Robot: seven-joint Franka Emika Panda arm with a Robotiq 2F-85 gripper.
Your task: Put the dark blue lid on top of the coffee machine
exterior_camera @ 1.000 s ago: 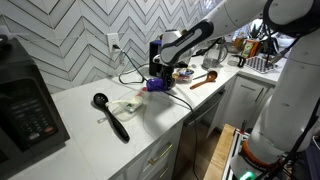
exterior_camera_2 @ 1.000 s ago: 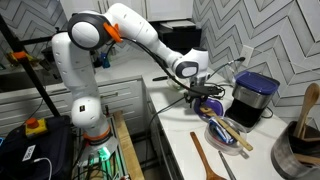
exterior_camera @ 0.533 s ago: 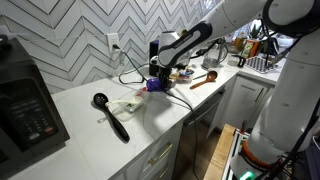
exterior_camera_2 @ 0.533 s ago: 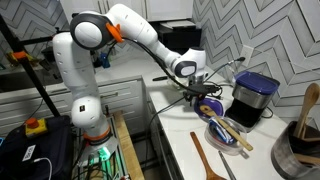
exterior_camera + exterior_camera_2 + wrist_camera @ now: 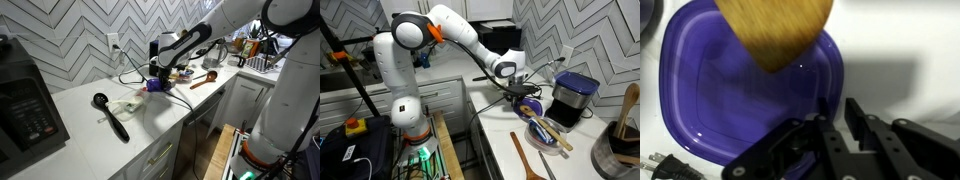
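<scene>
The dark blue lid lies flat on the white counter, at the foot of the coffee machine, which stands upright against the tiled wall just behind it. The single arm reaches in over the counter, and its hand hangs low at the lid, on the side away from the wall. In the wrist view the lid fills the upper left, and the hand comes in from the bottom with its two fingers standing close together at the lid's near right rim, one apparently on each side of the edge. Whether they actually pinch the rim or only straddle it cannot be told from these pictures. The lid is a rounded shape with no real long axis, so the direction of the grip matters little. What matters is that the rim sits between the jaws and that the machine's top lies above the lid and toward the wall. The coming move is therefore probably a firm pinch, a lift clear of the machine's height, and a short carry toward the wall. A blurred wooden shape crosses the lid's far rim in the wrist view. If it rests there, it may slide as the lid rises. A power plug lies just beside the lid's near edge.
</scene>
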